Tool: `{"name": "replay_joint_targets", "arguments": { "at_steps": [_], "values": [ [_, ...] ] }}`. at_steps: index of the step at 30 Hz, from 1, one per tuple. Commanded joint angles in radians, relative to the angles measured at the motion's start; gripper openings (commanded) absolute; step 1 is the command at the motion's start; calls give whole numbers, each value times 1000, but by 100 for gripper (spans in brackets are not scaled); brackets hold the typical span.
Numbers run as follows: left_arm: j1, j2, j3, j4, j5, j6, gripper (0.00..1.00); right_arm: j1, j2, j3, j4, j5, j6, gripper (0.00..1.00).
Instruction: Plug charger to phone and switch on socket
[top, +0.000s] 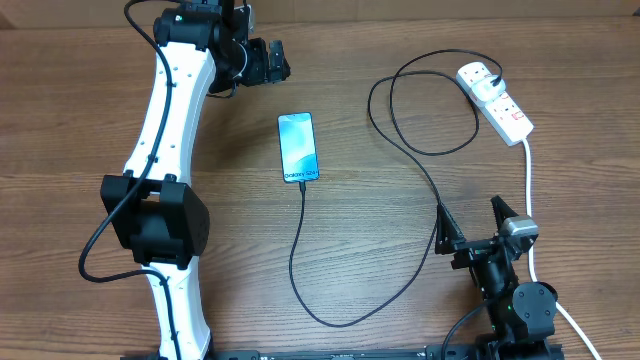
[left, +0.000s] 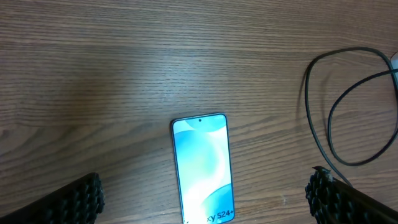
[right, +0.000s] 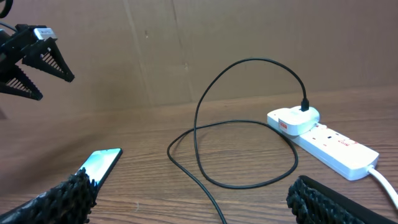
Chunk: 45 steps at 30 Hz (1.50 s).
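Phone (top: 298, 146) lies flat on the table (top: 90, 130), near the middle, screen up and lit, with the Galaxy text at the end nearer the robot bases. We see the charger (right: 249, 60) meet that near end of the phone; whether the tip is fully seated we cannot tell. From there the black cable runs toward the bases, curves round, climbs past the right gripper (top: 468, 220), loops, and ends at a white plug (top: 476, 75) sitting in the far end of the socket (top: 505, 108). Socket lies at the far right, well apart from the phone. Its thick white cord (top: 528, 180) trails back beside the right arm. We cannot read the switch position.

Left gripper (top: 276, 62) hangs beyond the phone's far end, slightly to its left, not touching it. Its jaws are spread wide with nothing in them. In its wrist view the phone lies on the table between the two fingers (left: 78, 202).

Right gripper is also spread wide and empty, at the near right, well apart from phone and socket. In its wrist view the cable passes between its fingers (right: 336, 199); whether it touches them we cannot tell.
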Motion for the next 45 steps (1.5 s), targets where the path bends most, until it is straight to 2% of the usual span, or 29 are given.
{"name": "replay_joint_targets", "arguments": {
  "at_steps": [1,15,19,24,28,33,39,45],
  "values": [
    [-6,-34,16,2,9,14,100,3,-12,-11,7,-1,-8,100],
    [-7,-34,16,0,5,19,100,3,-12,-11,7,-1,-8,100],
    [-13,-58,16,-81,-48,32,100,3,-12,-11,7,-1,-8,100],
    [-56,-129,-13,-180,-253,8,100,3,-12,-11,7,-1,-8,100],
    [-101,-233,-175,-93,-298,7,100,3,-12,-11,7,-1,-8,100],
    [-133,-429,-530,134,-256,6,100,3,-12,-11,7,-1,-8,100],
    [-138,-634,-772,216,-248,6,100,3,-12,-11,7,-1,-8,100],
    [-138,-786,-941,279,-249,7,100,3,-12,-11,7,-1,-8,100]
  ]
}}
